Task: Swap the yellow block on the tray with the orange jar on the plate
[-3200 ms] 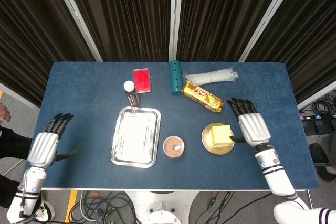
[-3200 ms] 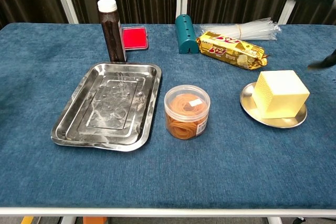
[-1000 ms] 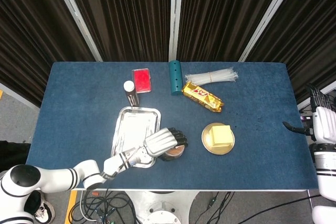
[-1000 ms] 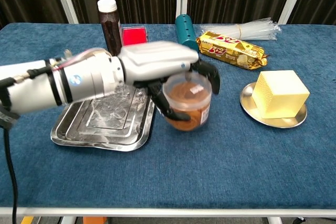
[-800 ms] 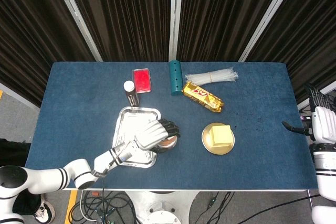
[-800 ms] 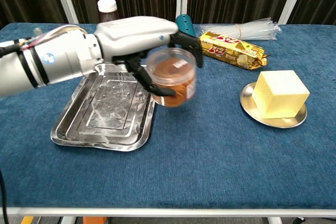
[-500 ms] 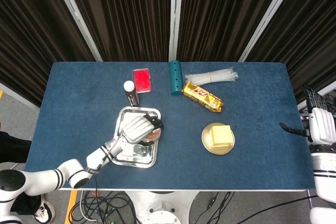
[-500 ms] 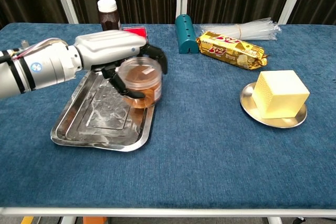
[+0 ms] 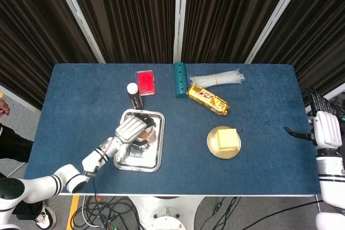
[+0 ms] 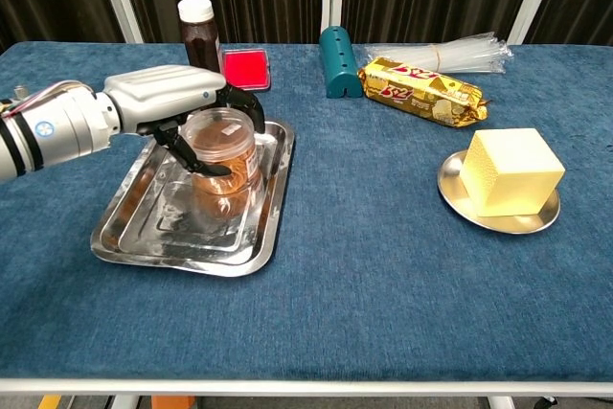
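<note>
My left hand (image 10: 168,95) (image 9: 129,129) grips the orange jar (image 10: 219,152) (image 9: 146,134) from the side, its fingers curled round it near the lid. The jar is over the steel tray (image 10: 141,234) (image 9: 155,157), at or just above its floor. The yellow block (image 10: 510,170) (image 9: 227,139) stands on the small round plate (image 10: 458,200) (image 9: 212,145) at the right. My right hand (image 9: 324,129) hangs off the table's right edge with fingers spread and nothing in it; the chest view does not show it.
A dark bottle with a white cap (image 10: 198,40) and a red box (image 10: 244,68) stand just behind the tray. Further right lie a teal cylinder (image 10: 337,61), a gold snack packet (image 10: 421,91) and a bundle of clear straws (image 10: 441,52).
My left hand has carried the jar leftward from the cloth beside the tray to over the tray and lowered it. The right hand has moved from over the table to its right edge.
</note>
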`<state>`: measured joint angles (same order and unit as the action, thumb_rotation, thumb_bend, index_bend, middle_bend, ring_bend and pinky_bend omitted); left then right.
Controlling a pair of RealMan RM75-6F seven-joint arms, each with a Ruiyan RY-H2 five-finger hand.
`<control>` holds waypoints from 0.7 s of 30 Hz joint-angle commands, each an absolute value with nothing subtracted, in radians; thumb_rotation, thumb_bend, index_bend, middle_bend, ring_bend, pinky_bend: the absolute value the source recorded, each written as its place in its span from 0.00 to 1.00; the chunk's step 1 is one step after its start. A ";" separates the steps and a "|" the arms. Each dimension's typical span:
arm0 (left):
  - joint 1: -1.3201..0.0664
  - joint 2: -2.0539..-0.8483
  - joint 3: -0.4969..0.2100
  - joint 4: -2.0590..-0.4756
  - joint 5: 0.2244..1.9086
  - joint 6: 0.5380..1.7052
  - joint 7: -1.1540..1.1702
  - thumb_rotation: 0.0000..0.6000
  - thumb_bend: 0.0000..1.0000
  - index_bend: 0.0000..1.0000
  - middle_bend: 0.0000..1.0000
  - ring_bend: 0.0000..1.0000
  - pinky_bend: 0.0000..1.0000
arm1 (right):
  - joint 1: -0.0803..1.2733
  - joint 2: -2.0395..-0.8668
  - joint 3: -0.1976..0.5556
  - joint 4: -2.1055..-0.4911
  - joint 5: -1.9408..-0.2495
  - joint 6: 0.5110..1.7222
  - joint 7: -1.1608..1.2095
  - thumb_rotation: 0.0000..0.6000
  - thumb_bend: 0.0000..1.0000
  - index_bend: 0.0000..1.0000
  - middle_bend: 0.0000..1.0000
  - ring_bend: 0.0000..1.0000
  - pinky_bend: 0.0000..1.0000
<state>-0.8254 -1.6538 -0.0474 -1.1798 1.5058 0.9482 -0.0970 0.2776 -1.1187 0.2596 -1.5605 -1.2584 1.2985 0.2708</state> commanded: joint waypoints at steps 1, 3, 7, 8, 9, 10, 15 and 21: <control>-0.816 -1.640 -0.048 -1.196 1.517 0.975 -0.099 1.00 0.18 0.09 0.06 0.03 0.32 | 0.276 -1.118 0.260 -1.561 -1.260 1.301 0.271 1.00 0.00 0.00 0.00 0.00 0.00; -0.807 -1.623 -0.053 -1.211 1.518 0.999 -0.080 1.00 0.12 0.04 0.01 0.00 0.27 | 0.275 -1.117 0.261 -1.561 -1.260 1.303 0.272 1.00 0.00 0.00 0.00 0.00 0.00; -0.764 -1.545 -0.071 -1.308 1.492 1.059 -0.017 1.00 0.07 0.00 0.00 0.00 0.22 | 0.270 -1.110 0.259 -1.563 -1.267 1.308 0.273 1.00 0.00 0.00 0.00 0.00 0.00; -0.752 -1.518 -0.072 -1.340 1.483 1.068 -0.001 1.00 0.07 0.00 0.00 0.00 0.22 | 0.268 -1.108 0.257 -1.564 -1.269 1.309 0.272 1.00 0.00 0.00 0.00 0.00 0.00; -0.729 -1.480 -0.068 -1.390 1.470 1.086 0.022 1.00 0.07 0.00 0.00 0.00 0.22 | 0.265 -1.104 0.253 -1.567 -1.274 1.309 0.270 1.00 0.00 0.00 0.00 0.00 0.00; -0.711 -1.453 -0.064 -1.424 1.460 1.099 0.042 1.00 0.07 0.00 0.00 0.00 0.22 | 0.263 -1.101 0.249 -1.570 -1.279 1.310 0.267 1.00 0.00 0.00 0.00 0.00 0.00; -0.606 -1.332 -0.026 -1.586 1.421 1.182 0.095 1.00 0.06 0.00 0.00 0.00 0.22 | 0.235 -1.084 0.229 -1.589 -1.301 1.341 0.257 1.00 0.00 0.00 0.00 0.00 0.00; -0.416 -1.256 0.022 -1.670 1.394 1.413 0.180 1.00 0.06 0.00 0.00 0.00 0.20 | 0.148 -1.077 0.161 -1.610 -1.353 1.455 0.139 1.00 0.00 0.00 0.00 0.00 0.00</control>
<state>-0.5196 -1.3075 -0.0109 -1.6180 1.4211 1.2968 0.1179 0.1886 -1.0771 0.1960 -1.6016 -1.3286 1.4042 0.2063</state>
